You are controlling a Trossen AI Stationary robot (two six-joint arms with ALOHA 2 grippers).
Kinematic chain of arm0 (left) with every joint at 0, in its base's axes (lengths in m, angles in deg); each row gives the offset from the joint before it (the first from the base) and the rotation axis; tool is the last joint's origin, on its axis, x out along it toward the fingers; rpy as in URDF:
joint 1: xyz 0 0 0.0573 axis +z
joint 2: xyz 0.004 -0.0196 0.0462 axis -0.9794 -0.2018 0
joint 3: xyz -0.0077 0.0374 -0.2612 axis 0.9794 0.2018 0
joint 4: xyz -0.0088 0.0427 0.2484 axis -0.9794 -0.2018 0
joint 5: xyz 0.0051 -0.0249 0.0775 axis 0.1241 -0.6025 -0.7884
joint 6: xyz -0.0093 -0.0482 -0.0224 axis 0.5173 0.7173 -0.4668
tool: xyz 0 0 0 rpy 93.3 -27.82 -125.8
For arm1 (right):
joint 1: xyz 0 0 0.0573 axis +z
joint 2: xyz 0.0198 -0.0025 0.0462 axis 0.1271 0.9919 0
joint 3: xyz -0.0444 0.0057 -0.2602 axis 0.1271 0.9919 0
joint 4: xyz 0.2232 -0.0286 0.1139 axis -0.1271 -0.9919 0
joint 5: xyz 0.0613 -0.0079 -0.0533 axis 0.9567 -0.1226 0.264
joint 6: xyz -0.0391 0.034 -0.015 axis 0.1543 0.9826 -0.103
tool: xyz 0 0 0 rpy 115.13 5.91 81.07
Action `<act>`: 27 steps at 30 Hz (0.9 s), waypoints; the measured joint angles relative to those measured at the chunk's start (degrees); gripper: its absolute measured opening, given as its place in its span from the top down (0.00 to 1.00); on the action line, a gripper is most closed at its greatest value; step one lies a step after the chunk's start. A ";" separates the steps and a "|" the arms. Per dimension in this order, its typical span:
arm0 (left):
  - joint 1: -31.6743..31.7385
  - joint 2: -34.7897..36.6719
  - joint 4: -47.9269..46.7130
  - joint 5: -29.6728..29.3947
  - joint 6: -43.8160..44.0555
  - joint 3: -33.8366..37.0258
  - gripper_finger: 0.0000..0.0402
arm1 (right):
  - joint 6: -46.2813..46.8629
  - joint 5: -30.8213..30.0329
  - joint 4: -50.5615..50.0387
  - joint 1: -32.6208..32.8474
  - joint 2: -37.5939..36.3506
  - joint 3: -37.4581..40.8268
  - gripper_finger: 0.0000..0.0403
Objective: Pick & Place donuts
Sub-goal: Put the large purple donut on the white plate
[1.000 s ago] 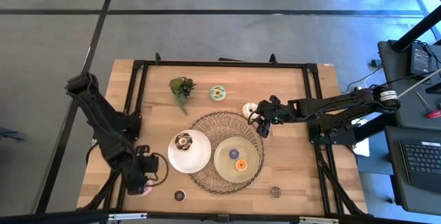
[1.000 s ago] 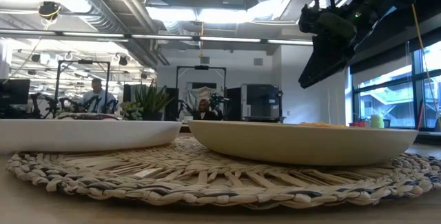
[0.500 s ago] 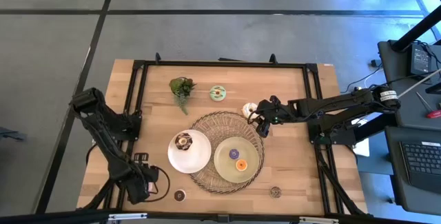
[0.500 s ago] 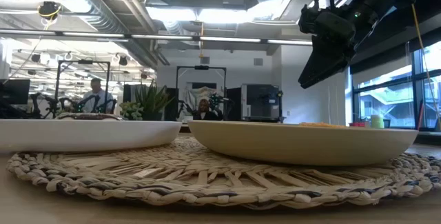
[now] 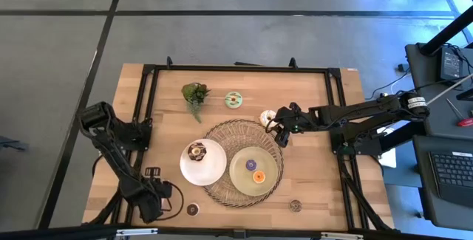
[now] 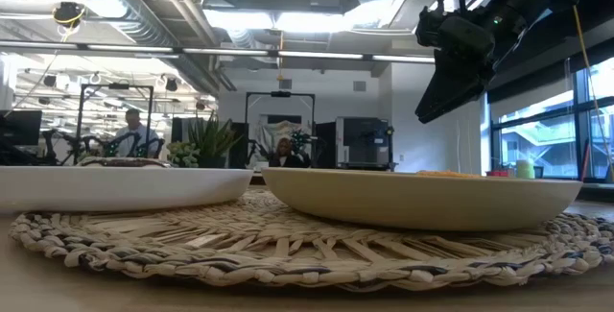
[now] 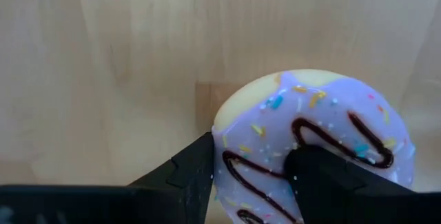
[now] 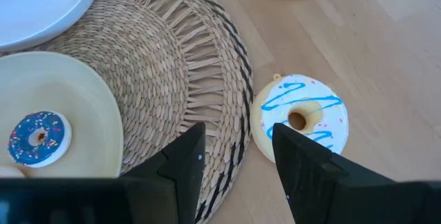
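At the table's (image 5: 310, 177) near-left corner the left hand (image 7: 251, 176) is down over the wood, its fingers (image 7: 189, 172) part open around a purple-iced donut (image 7: 317, 141) with brown squiggles and sprinkles; to its right a brown donut (image 5: 196, 150) lies on the white plate (image 5: 211, 168); on the woven mat (image 5: 229, 133) the pale-green plate (image 5: 240, 170) holds two donuts; farthest right, the right hand (image 8: 234, 151) hovers open above a white, blue-striped donut (image 8: 300, 117) just beside the mat.
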 joint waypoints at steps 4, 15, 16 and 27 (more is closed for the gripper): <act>0.00 0.02 0.38 0.00 0.03 0.02 0.58 | -0.01 0.00 0.02 0.00 0.00 0.00 0.58; 0.25 0.07 0.43 0.59 2.30 0.02 0.70 | -0.01 0.00 0.00 0.00 0.00 0.00 0.58; 0.39 0.07 0.43 0.77 2.72 0.02 0.72 | 0.01 0.00 0.00 0.00 0.00 0.00 0.58; 4.37 1.72 -0.54 8.87 4.16 0.02 0.94 | -0.23 0.00 0.00 0.00 0.00 0.00 0.58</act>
